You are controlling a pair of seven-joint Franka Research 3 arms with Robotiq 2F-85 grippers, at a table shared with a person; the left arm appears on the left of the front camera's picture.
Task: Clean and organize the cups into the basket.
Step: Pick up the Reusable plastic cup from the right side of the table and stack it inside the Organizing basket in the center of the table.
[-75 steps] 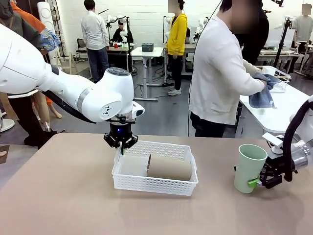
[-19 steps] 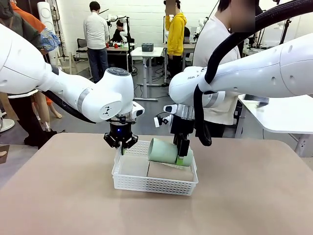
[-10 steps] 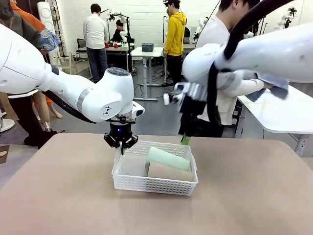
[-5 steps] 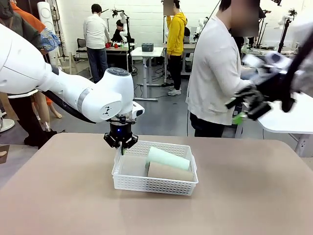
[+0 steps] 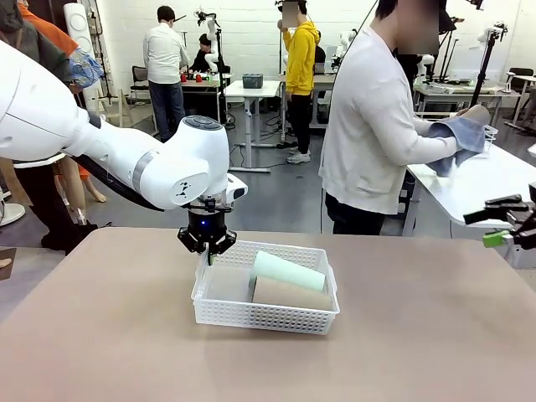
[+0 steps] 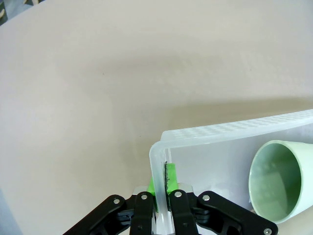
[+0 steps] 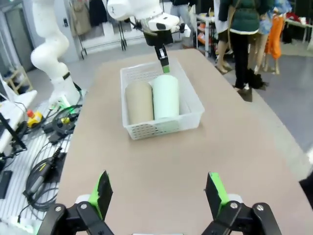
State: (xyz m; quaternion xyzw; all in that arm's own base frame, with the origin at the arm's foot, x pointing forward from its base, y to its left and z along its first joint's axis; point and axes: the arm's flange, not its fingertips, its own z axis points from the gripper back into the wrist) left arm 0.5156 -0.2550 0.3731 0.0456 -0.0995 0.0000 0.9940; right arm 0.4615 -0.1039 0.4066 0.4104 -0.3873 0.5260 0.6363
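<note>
White basket (image 5: 265, 314) is clamped at its far-left corner by my left gripper (image 5: 207, 249), steadying it around the mint cup (image 5: 287, 270) and tan cup (image 5: 291, 294). My right gripper (image 5: 502, 224) hangs spread and empty, well off right.

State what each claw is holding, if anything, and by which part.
The left claw is shut on the basket, pinching its side wall at the rim near a corner. The right claw is open and holds nothing.
</note>
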